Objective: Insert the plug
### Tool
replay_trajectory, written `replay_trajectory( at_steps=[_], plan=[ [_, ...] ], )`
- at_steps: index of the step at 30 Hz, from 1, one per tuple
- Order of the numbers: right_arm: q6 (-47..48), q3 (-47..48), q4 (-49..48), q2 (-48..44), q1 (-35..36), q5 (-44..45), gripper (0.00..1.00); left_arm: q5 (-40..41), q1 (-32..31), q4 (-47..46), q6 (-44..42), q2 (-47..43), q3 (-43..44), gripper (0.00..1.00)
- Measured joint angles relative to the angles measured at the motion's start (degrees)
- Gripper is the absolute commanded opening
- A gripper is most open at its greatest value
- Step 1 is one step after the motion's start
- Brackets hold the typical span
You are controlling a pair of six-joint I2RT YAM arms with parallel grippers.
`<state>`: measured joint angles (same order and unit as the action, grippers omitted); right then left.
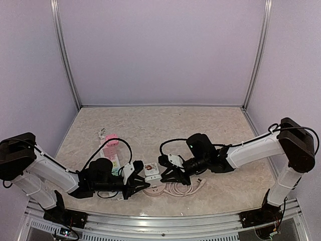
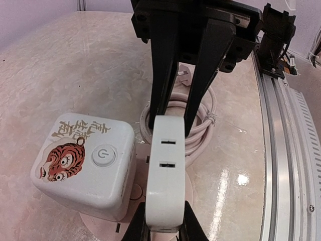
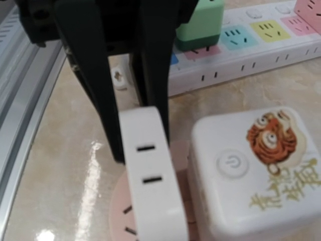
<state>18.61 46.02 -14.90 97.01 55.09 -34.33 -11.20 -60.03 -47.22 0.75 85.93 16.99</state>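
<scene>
White adapter [image 2: 165,186] (2 slots) gripped by left claw [image 2: 165,230], right claw [image 2: 175,119].

In the left wrist view the white adapter [image 2: 165,175] runs off the bottom edge, where only the tips of the left tool [image 2: 164,228] show, and its underside is hidden in every view. In the right wrist view the power strip [image 3: 241,55] and green cube [image 3: 200,22] are blurred and cut by the top and right edges. From overhead the adapter is small but visible between the dark fingers.
</scene>
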Motion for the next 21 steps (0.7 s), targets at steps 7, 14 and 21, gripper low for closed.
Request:
replay_trajectory(
  at_steps=[7, 14, 21],
  plan=[
    [0.6, 0.2, 1.4, 0.0, 0.0, 0.6, 0.0, 0.2, -0.4, -1.4, 0.2, 2.0, 0.4, 0.0],
    [1.3, 0.2, 2.3, -0.2, -0.1, 0.8, 0.0, 1.3, -1.1, -2.2, 0.5, 2.8, 0.4, 0.0],
    [0.9, 0.7, 2.3, 0.6, -0.2, 0.4, 0.0, 1.1, -1.1, -2.0, -0.1, 2.8, 0.3, 0.0]
  ],
)
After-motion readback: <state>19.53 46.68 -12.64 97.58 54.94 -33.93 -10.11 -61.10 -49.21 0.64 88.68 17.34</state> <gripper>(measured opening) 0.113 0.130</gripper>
